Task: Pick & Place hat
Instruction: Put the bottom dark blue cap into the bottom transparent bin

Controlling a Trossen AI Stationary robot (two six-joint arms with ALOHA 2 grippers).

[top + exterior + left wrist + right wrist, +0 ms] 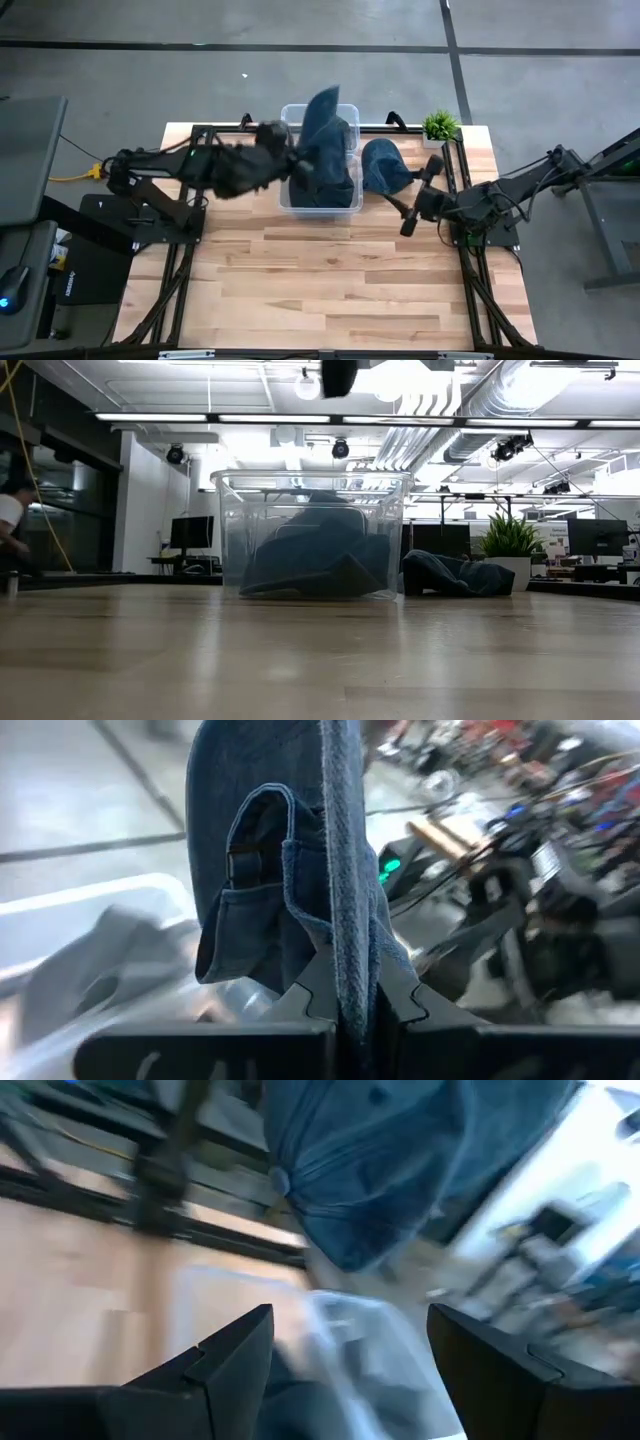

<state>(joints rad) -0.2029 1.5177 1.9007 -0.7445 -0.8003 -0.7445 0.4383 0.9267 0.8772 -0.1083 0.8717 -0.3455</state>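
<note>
A blue denim hat is held by my left gripper above a clear plastic bin at the table's far middle; the gripper is shut on it. The bin holds more blue denim hats. Another blue hat lies on the table just right of the bin, crown up; it also shows in the low view. My right gripper is open and empty, right of this hat, its fingers pointing toward the hat and the bin. My left gripper pinches an edge of the hat's denim between its two fingers. The fingers come from the table's left side. The hat stands out beyond the fingertips, lifted clear over the bin, its inner band showing.
A small potted plant stands at the far right corner, behind the loose hat. The near half of the wooden table is bare. Black frame rails run along the table's left and right sides.
</note>
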